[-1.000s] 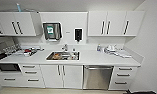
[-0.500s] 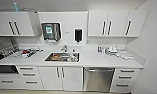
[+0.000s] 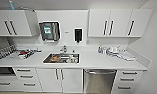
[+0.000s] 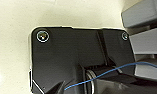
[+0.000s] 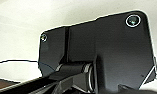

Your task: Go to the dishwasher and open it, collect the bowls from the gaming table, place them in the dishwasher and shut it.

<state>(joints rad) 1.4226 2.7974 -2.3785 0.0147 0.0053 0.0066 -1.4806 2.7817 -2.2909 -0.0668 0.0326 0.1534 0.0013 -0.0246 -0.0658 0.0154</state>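
White kitchen counter (image 3: 94, 61) faces me, brushed stainless-steel dishwasher (image 3: 99, 81) shut, well beyond either gripper; I can't tell their state; approach next, I judge.

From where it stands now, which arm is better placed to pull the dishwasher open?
Right, tentatively. The dishwasher sits right of centre in the head view, under the counter, right of the sink, door shut, with its bar handle along the top. That is the right arm's side. Arm poses cannot be judged from the wrist views.
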